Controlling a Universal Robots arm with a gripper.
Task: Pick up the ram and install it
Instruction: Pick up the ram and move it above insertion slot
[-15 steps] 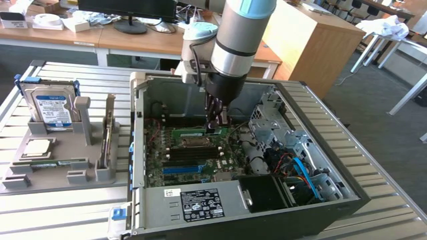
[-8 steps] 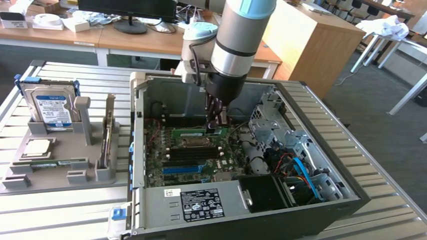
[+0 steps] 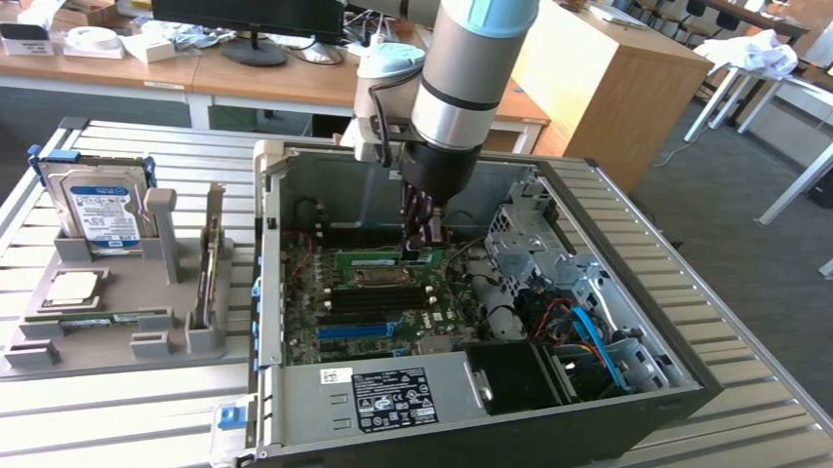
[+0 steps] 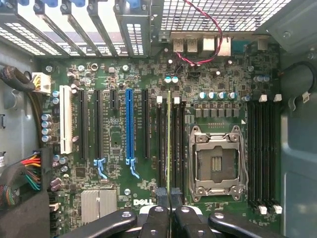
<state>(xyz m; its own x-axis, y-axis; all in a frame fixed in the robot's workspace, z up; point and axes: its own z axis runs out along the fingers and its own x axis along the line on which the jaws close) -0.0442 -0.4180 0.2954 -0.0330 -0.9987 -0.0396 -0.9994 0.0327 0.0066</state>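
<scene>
Wrist view: the black tool is clamping the thin green ram stick edge-on over the black memory slots just beside the silver processor socket. Judged risk: a tilted stick would be jamming on the slot walls.

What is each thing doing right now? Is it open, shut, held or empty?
gripper: shut on the ram
ram: held on edge at the memory slots
computer case: side open
processor socket: empty
hard drive: standing upright in the holder
</scene>
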